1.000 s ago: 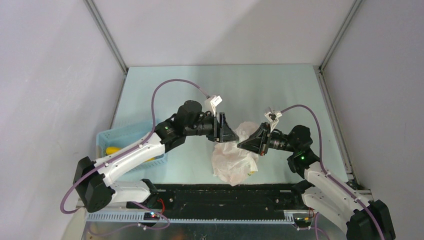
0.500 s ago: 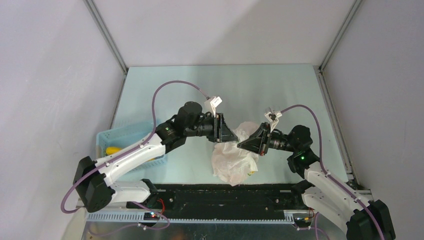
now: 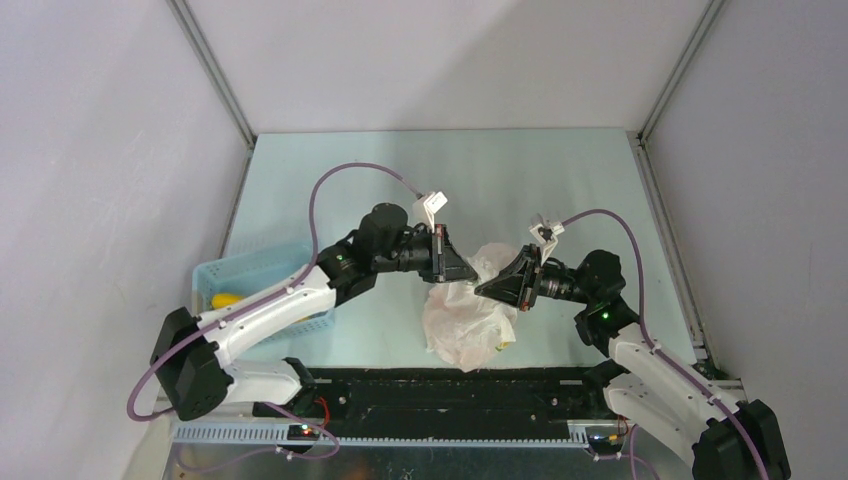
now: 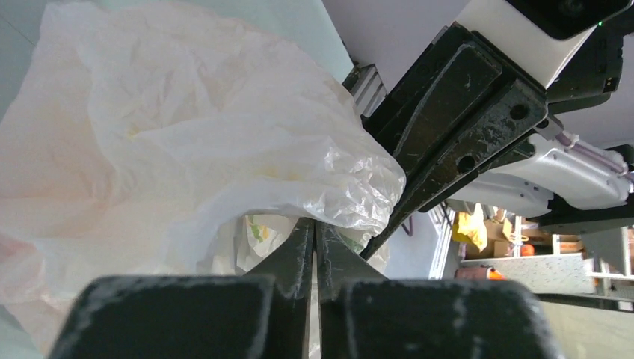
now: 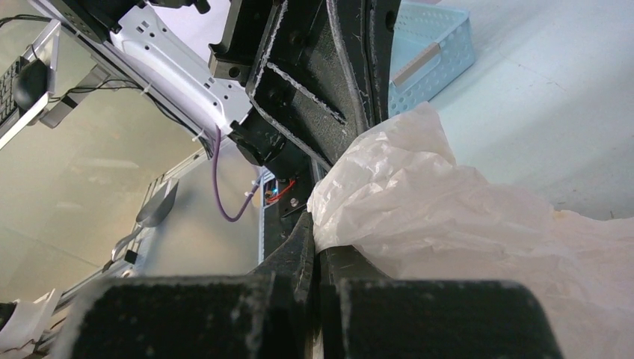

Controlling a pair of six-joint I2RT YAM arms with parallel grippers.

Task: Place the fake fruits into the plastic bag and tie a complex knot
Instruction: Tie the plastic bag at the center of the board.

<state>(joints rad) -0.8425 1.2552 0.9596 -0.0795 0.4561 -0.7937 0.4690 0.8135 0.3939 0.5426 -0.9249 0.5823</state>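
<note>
Top external view: a thin, crinkly, translucent white plastic bag lies on the pale green table, just toward 6 o'clock from its middle. The left gripper meets the bag's top from 10 o'clock and the right gripper from 3 o'clock, their tips nearly touching over the bunched plastic. Toward 8 o'clock stands a light blue slatted basket with a long yellow plastic fruit inside it.

Left wrist view: the left gripper has its two black fingers pressed flat together, with a fold of the plastic bag pinched at their tips. The bag billows away toward 10 o'clock. A yellow-green printed mark shows through the film just beside the fingers. The right gripper comes in from 2 o'clock, its tip against the same crumpled fold.

Right wrist view: the right gripper is likewise fully closed, with a crinkled lobe of the plastic bag caught at its tips and spreading toward 4 o'clock. The left gripper looms at 12 o'clock, touching the lobe's top. The basket sits beyond at 1 o'clock.
</note>
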